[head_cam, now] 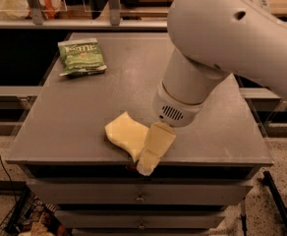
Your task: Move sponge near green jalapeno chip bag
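The pale yellow sponge point(125, 134) lies near the front edge of the grey table point(70, 117), a little left of its middle. The green jalapeno chip bag point(81, 56) lies flat at the table's back left, well apart from the sponge. My gripper point(153, 151) hangs from the big white arm at the sponge's right side, its cream fingers reaching down over the table's front edge and covering the sponge's right corner.
The white arm point(232, 38) fills the upper right and hides the table's back right. Drawers point(138, 198) sit under the table top. A rail with posts point(74, 23) runs behind the table. A wire basket point(30, 218) stands on the floor at lower left.
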Motion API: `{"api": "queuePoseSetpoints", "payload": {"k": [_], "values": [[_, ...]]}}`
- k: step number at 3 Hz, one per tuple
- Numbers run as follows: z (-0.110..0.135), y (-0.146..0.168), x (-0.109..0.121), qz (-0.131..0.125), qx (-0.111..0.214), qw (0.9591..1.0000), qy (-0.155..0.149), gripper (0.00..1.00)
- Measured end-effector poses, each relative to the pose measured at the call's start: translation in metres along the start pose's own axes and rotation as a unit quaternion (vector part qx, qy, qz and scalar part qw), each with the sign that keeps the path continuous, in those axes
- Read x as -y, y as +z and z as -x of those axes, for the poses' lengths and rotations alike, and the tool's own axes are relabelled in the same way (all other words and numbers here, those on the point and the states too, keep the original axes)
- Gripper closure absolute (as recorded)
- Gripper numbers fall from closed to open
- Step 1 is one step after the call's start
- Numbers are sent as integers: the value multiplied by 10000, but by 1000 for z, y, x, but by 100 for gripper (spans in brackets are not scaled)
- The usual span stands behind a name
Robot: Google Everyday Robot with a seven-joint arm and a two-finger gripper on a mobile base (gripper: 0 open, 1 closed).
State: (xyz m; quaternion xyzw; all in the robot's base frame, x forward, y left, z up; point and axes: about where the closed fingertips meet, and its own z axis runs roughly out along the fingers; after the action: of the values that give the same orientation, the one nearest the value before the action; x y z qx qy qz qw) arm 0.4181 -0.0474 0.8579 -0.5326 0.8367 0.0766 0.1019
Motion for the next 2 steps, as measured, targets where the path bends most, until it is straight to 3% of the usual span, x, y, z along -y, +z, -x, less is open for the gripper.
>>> {"api": "queuePoseSetpoints", "payload": {"k": [1, 2], "values": [[24, 15, 6, -52, 72, 10000, 3, 0], [40, 25, 6, -84, 103, 9999, -40, 16]]}}
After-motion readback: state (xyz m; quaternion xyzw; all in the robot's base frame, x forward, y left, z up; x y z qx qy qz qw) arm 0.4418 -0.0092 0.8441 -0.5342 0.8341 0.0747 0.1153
